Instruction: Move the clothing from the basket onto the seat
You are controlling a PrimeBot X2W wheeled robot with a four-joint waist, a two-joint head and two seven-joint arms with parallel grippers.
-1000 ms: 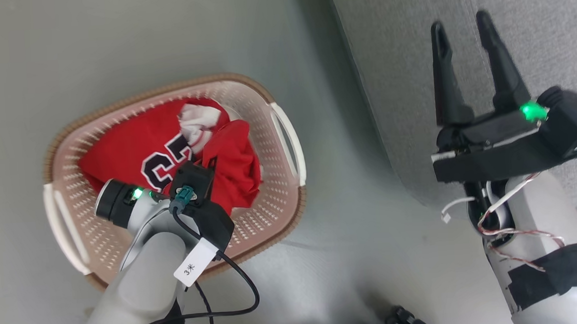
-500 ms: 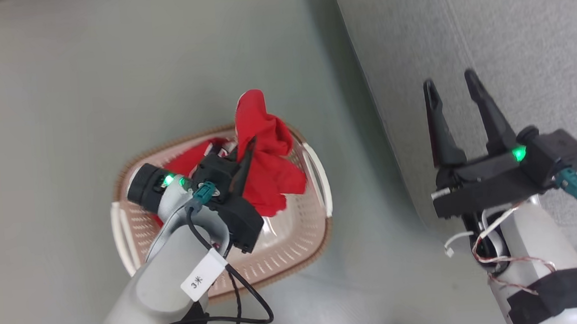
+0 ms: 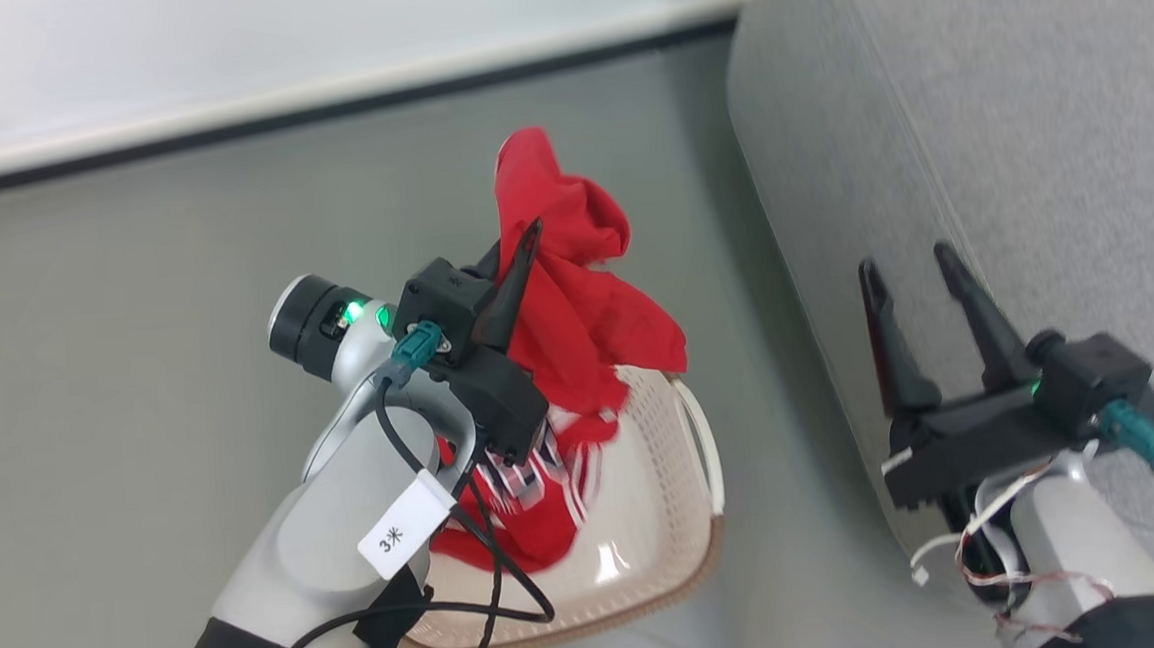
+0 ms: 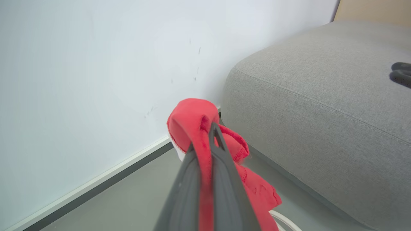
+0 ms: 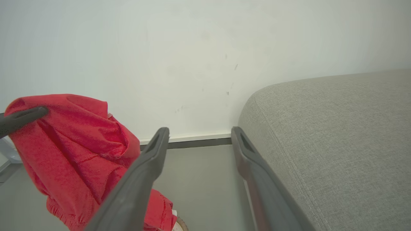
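My left gripper (image 3: 529, 235) is shut on a red garment (image 3: 576, 304) and holds it up above the basket (image 3: 696, 547), a cream perforated tub with a brown rim. The cloth drapes down toward the basket. In the left wrist view the red cloth (image 4: 192, 118) is pinched between the closed fingers (image 4: 224, 179). More red clothing with white stripes (image 3: 532, 482) lies in the basket, partly behind my left wrist. The seat (image 3: 1026, 136), a light-grey sofa, stands to the right. My right gripper (image 3: 909, 264) is open and empty at the sofa's edge.
A white wall (image 3: 220, 55) with a dark skirting strip runs behind the grey floor (image 3: 134, 291). The sofa's rounded corner (image 4: 321, 106) stands close to the right of the held cloth. Black cables (image 3: 493, 590) hang from my left forearm over the basket.
My left gripper has lifted the red garment up out of the basket. The head camera has tilted up, bringing the wall into view. My right gripper stays open.
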